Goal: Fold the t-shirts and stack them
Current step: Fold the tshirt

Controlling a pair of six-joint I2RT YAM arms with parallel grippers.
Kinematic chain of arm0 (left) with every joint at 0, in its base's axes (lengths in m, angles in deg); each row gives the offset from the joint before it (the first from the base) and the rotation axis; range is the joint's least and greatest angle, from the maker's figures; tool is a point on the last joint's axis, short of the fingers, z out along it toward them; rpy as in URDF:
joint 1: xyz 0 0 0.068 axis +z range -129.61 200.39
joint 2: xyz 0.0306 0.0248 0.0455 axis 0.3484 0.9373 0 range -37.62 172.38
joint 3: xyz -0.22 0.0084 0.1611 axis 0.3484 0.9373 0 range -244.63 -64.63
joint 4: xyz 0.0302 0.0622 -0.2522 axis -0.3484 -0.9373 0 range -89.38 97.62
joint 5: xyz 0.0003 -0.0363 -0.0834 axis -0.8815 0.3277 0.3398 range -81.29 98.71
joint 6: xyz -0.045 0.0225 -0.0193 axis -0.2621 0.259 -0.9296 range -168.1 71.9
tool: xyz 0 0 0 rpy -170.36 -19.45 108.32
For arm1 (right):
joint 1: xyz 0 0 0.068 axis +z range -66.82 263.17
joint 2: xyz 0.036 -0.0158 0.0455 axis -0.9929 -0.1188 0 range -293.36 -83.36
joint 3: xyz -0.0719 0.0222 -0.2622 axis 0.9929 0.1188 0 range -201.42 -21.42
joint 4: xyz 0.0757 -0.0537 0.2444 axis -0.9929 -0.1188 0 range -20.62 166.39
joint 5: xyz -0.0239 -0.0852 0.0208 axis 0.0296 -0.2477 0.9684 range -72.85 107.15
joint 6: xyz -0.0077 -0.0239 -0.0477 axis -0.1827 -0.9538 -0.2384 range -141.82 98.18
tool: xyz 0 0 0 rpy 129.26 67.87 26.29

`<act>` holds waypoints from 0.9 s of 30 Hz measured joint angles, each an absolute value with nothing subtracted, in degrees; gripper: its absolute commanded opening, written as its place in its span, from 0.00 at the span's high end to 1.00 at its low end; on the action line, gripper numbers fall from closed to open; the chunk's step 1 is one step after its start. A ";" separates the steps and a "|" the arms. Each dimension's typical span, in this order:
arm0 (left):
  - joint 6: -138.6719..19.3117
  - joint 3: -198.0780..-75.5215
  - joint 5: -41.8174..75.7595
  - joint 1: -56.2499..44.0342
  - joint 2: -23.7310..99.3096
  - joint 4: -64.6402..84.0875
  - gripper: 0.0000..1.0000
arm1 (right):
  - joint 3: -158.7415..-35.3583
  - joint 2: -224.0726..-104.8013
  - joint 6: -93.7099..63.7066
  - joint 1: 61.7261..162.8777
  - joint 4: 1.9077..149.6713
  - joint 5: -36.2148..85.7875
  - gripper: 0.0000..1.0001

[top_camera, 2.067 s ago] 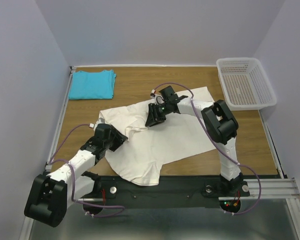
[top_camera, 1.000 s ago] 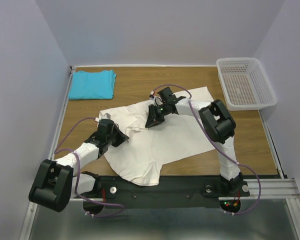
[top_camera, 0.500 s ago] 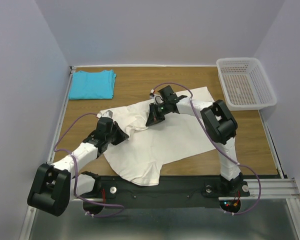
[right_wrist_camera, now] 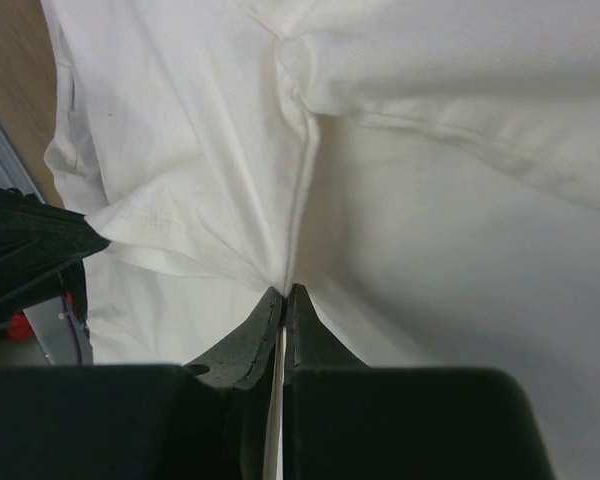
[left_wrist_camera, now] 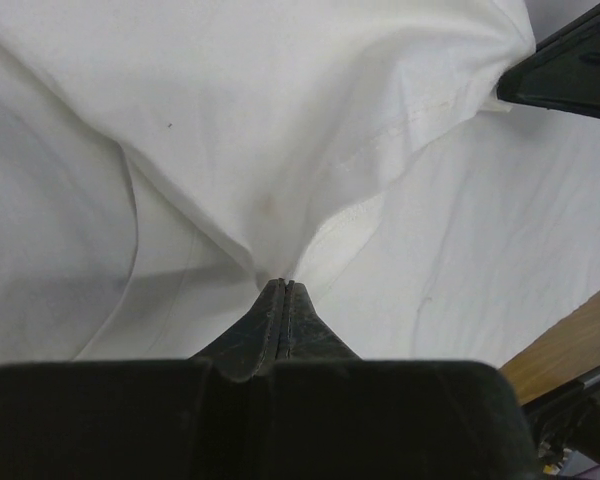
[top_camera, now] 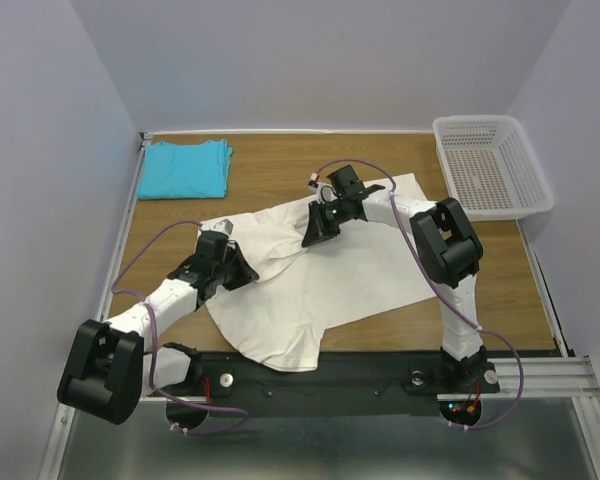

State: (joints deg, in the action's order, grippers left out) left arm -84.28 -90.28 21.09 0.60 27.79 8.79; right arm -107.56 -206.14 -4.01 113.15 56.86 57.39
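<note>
A large cream t-shirt (top_camera: 330, 270) lies rumpled across the middle of the table, its sleeve hanging over the near edge. My left gripper (top_camera: 242, 272) is shut on a fold of it at its left side; in the left wrist view the cloth (left_wrist_camera: 280, 150) bunches up from the pinched tips (left_wrist_camera: 281, 285). My right gripper (top_camera: 312, 237) is shut on the same shirt nearer the hem end, with a thin strip of cloth (right_wrist_camera: 300, 200) caught between its tips (right_wrist_camera: 285, 292). A turquoise t-shirt (top_camera: 186, 168) lies folded at the far left corner.
A white perforated basket (top_camera: 490, 165) stands at the far right corner. Bare wooden table (top_camera: 280, 165) shows behind the cream shirt and to its right. Metal rails run along the left and near edges. Walls close in the table on three sides.
The right gripper has closed on the cream shirt and moved slightly right with it. The left gripper, now pinching cloth, has drawn a little toward the right.
</note>
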 measured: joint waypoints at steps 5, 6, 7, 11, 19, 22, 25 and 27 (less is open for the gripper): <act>-82.62 -91.37 22.84 0.58 29.63 8.09 1.00 | -107.56 -206.14 -6.18 112.50 55.28 56.65 0.96; -82.36 -91.55 23.21 0.58 29.93 8.07 1.00 | -107.56 -206.14 -6.51 112.41 55.15 56.56 0.96; -82.21 -91.70 23.54 0.56 30.15 7.96 1.00 | -107.56 -206.14 -6.94 112.34 54.91 56.48 0.96; -81.33 -92.20 24.76 0.45 31.05 7.96 1.00 | -107.56 -206.14 -8.06 112.04 54.08 56.24 0.94; -80.81 -95.66 23.89 -0.47 31.96 2.69 1.00 | -107.65 -206.14 -9.67 111.58 52.42 56.11 0.90; -80.59 -97.78 22.73 -0.67 31.96 -0.24 1.00 | -108.09 -206.18 -9.94 111.58 52.00 56.13 0.90; -80.46 -98.45 22.21 -0.80 32.01 -1.37 1.00 | -108.81 -206.18 -10.05 111.58 51.76 56.17 0.90; -80.33 -98.59 22.16 -1.32 33.01 -2.27 1.00 | -109.16 -206.20 -10.05 111.58 51.50 56.19 0.89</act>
